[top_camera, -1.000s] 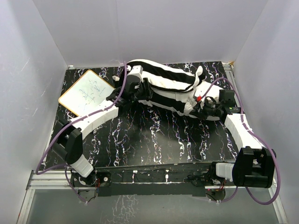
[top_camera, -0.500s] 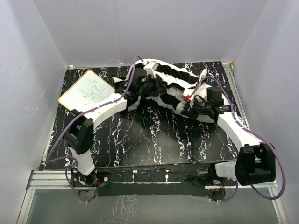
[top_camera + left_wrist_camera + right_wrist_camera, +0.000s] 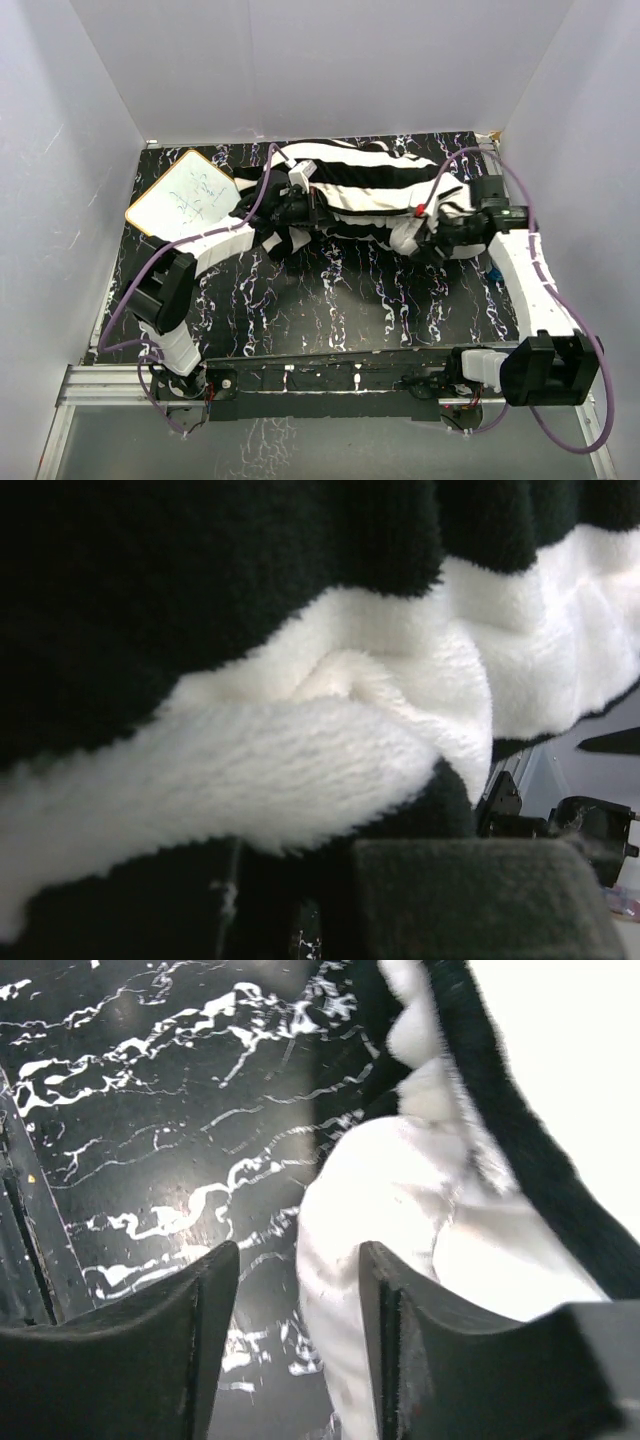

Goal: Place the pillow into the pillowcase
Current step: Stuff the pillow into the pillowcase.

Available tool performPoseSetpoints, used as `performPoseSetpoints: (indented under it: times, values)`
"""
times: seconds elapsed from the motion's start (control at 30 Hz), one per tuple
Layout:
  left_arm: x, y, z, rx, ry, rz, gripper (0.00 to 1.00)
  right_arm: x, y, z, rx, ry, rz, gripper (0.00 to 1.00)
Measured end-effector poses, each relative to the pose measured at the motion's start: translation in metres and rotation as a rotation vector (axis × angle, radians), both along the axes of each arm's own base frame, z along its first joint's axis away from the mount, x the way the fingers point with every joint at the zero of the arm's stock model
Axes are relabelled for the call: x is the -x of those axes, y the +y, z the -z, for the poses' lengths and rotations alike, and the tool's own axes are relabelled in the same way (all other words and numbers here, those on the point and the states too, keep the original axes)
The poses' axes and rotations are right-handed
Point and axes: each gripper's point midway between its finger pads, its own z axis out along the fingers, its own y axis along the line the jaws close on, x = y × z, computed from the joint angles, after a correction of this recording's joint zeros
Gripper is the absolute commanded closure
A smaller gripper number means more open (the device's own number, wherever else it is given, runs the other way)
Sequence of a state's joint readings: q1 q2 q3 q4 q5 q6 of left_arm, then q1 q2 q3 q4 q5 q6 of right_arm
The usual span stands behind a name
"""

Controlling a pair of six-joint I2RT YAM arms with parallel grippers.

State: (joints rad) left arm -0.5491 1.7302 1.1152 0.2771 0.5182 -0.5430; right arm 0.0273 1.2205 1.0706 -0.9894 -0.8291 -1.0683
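The black-and-white striped pillowcase (image 3: 365,182) lies stretched across the back of the table. Its fluffy fabric (image 3: 300,750) fills the left wrist view and drapes over my left gripper's dark finger (image 3: 480,900). My left gripper (image 3: 300,207) is shut on the pillowcase's left end. A plain white corner of the pillow (image 3: 407,232) pokes out at the pillowcase's right end; the remainder is hidden inside. My right gripper (image 3: 300,1300) is open at that corner, and the pillow (image 3: 380,1210) bulges between its fingers beside the pillowcase's black edge (image 3: 500,1130).
A small whiteboard (image 3: 185,200) with a wooden rim lies at the back left of the black marbled table (image 3: 330,290). White walls close in the table at the back and sides. A metal rail (image 3: 330,380) runs along the near edge.
My left gripper has shut on the pillowcase and drawn it back down. My right gripper has opened and risen a little. The pillowcase now lies flatter and wider.
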Motion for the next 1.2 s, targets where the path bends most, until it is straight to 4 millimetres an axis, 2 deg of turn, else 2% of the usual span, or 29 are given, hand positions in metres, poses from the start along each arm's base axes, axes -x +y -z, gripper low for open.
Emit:
performPoseSetpoints:
  times: [0.13, 0.23, 0.37, 0.43, 0.5, 0.57, 0.6, 0.63, 0.7, 0.8, 0.87, 0.93, 1.0, 1.07, 1.13, 1.2]
  values:
    - [0.005, -0.001, 0.004, 0.004, 0.005, 0.017, 1.00, 0.000, -0.027, -0.047, 0.021, -0.069, 0.064, 0.30]
    - [0.011, 0.002, 0.014, -0.010, 0.015, 0.022, 1.00, -0.007, -0.045, -0.073, 0.040, -0.117, 0.135, 0.24]
    - [0.019, 0.010, 0.023, -0.038, 0.025, 0.018, 0.89, -0.041, -0.099, -0.101, 0.060, -0.154, 0.330, 0.20]
    - [0.024, 0.015, 0.024, -0.050, 0.024, 0.013, 0.80, -0.063, -0.126, -0.105, 0.066, -0.159, 0.411, 0.20]
    - [0.028, 0.018, 0.022, -0.058, 0.024, 0.010, 0.70, -0.078, -0.141, -0.095, 0.056, -0.132, 0.443, 0.21]
    - [0.032, 0.021, 0.017, -0.061, 0.021, 0.009, 0.60, -0.084, -0.139, -0.073, 0.032, -0.067, 0.432, 0.22]
    - [0.034, 0.023, 0.013, -0.061, 0.018, 0.010, 0.54, -0.083, -0.132, -0.054, 0.011, -0.019, 0.416, 0.26]
    - [0.038, 0.025, 0.007, -0.060, 0.014, 0.012, 0.50, -0.080, -0.125, -0.039, -0.003, 0.027, 0.405, 0.32]
    - [0.048, 0.030, -0.005, -0.056, 0.005, 0.019, 0.41, -0.068, -0.110, -0.003, -0.042, 0.129, 0.394, 0.53]
    - [0.075, 0.042, -0.036, -0.020, -0.011, 0.051, 0.27, -0.050, -0.095, 0.034, -0.085, 0.248, 0.408, 0.73]
    - [0.090, 0.052, -0.065, 0.010, -0.047, 0.056, 0.24, -0.045, -0.092, 0.042, -0.105, 0.283, 0.423, 0.81]
    - [0.099, 0.060, -0.098, 0.025, -0.084, 0.035, 0.24, -0.043, -0.090, 0.043, -0.120, 0.283, 0.434, 0.84]
    - [0.092, 0.066, -0.128, 0.017, -0.117, -0.016, 0.24, -0.045, -0.090, 0.040, -0.127, 0.260, 0.443, 0.85]
    - [0.070, 0.068, -0.155, -0.001, -0.159, -0.092, 0.24, -0.049, -0.090, 0.035, -0.135, 0.233, 0.451, 0.85]
    - [0.048, 0.068, -0.161, -0.046, -0.170, -0.171, 0.24, -0.051, -0.090, 0.032, -0.140, 0.217, 0.457, 0.86]
    - [0.027, 0.069, -0.146, -0.127, -0.153, -0.247, 0.24, -0.053, -0.090, 0.032, -0.146, 0.211, 0.462, 0.86]
